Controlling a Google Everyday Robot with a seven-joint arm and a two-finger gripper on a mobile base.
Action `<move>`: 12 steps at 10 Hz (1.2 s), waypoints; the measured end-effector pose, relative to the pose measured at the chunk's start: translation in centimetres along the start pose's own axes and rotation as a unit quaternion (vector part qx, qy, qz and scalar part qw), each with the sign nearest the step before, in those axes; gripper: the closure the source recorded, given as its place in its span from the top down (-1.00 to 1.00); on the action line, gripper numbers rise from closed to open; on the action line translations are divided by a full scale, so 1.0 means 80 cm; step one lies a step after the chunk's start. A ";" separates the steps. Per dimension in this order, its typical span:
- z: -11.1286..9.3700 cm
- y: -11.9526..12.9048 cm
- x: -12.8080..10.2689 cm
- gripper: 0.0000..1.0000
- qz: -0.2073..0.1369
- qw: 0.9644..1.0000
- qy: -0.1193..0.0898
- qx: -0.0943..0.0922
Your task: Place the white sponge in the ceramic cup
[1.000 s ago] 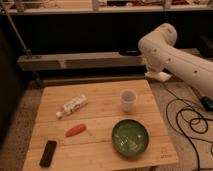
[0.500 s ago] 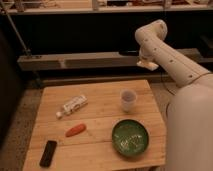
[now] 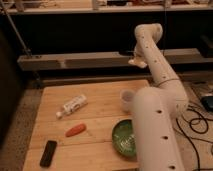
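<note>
The ceramic cup (image 3: 126, 99) is small, white and handleless. It stands upright on the right part of the wooden table (image 3: 95, 120), and my arm hides its right side. My gripper (image 3: 134, 59) hangs at the end of the white arm, above and behind the table's far edge, well above the cup. A pale lump shows at the gripper; I cannot tell whether it is the white sponge. No white sponge shows on the table.
A green bowl (image 3: 123, 138) sits front right, half hidden by my arm (image 3: 155, 125). A white labelled bottle (image 3: 72, 105) lies on its side, left of centre. An orange item (image 3: 76, 130) and a black flat object (image 3: 48, 153) lie front left. Cables (image 3: 197, 122) run on the floor at right.
My arm has swung left and closer to the camera, and it now covers the table's right side and parts of the bowl and cup. The gripper has moved left over the table's far edge.
</note>
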 end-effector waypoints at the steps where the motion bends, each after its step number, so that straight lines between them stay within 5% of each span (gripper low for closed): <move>1: -0.001 0.005 -0.006 -0.98 -0.005 1.000 -0.006 -0.007; 6: -0.035 0.091 -0.009 -0.98 -0.049 0.999 -0.010 -0.017; 12: -0.049 0.132 -0.001 -0.98 -0.082 0.996 0.004 -0.031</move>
